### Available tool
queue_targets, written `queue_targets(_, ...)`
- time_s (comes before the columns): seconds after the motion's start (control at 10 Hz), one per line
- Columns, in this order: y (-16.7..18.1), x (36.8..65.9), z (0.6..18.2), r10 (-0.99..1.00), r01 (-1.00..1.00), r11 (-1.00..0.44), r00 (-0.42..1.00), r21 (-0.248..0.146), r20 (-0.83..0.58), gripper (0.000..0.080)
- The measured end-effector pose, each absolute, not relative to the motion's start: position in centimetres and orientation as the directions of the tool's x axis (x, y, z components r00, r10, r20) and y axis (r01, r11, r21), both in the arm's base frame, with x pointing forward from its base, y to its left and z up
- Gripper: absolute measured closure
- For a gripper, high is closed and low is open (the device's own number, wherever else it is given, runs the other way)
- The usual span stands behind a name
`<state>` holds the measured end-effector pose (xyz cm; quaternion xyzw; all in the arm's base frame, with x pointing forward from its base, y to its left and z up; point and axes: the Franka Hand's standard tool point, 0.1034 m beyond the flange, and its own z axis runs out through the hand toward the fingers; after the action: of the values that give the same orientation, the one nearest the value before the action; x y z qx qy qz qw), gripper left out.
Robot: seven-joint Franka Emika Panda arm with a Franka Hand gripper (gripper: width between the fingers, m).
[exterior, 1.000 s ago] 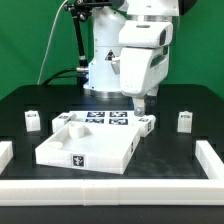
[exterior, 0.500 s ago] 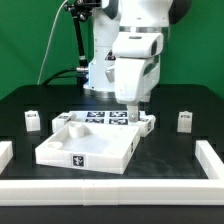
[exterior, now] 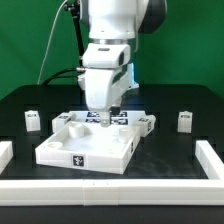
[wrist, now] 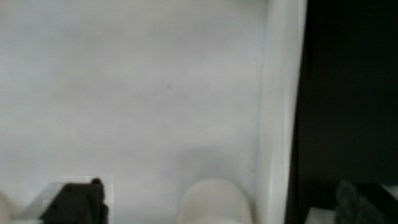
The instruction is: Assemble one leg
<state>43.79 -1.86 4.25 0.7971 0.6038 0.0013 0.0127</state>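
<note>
Four small white legs with tags stand on the black table in the exterior view: one [exterior: 32, 120] at the left, one [exterior: 184, 121] at the right, one [exterior: 147, 123] by each of the panel's far corners. The wide white panel [exterior: 60, 150] lies in the middle. My gripper [exterior: 107, 112] hangs over the panel's far edge, to the left of the nearest leg, open and empty. In the wrist view the gripper [wrist: 217, 205] has its dark fingertips [wrist: 71, 203] wide apart over the white panel [wrist: 143, 90], with a round socket [wrist: 217, 198] between them. No leg shows in the wrist view.
The marker board [exterior: 122, 117] lies behind the panel, partly hidden by the gripper. A raised white border [exterior: 212, 160] runs round the front and sides of the table. The robot's base [exterior: 95, 70] stands behind.
The arm has swung toward the exterior view's left, from above the leg by the panel's far right corner to above the panel's far edge. The legs and panel have not moved.
</note>
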Motion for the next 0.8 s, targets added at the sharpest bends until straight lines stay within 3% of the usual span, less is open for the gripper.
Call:
queue_targets(0.5, -2.5, 43.4, 3.6, 0.961, 0.961, -0.275, 0.275, 0.011, -0.012, 0.015)
queue_targets(0.8, -1.3, 42.6, 1.2, 0.965, 0.965, -0.262, 0.262, -0.009, 0.001, 0.015)
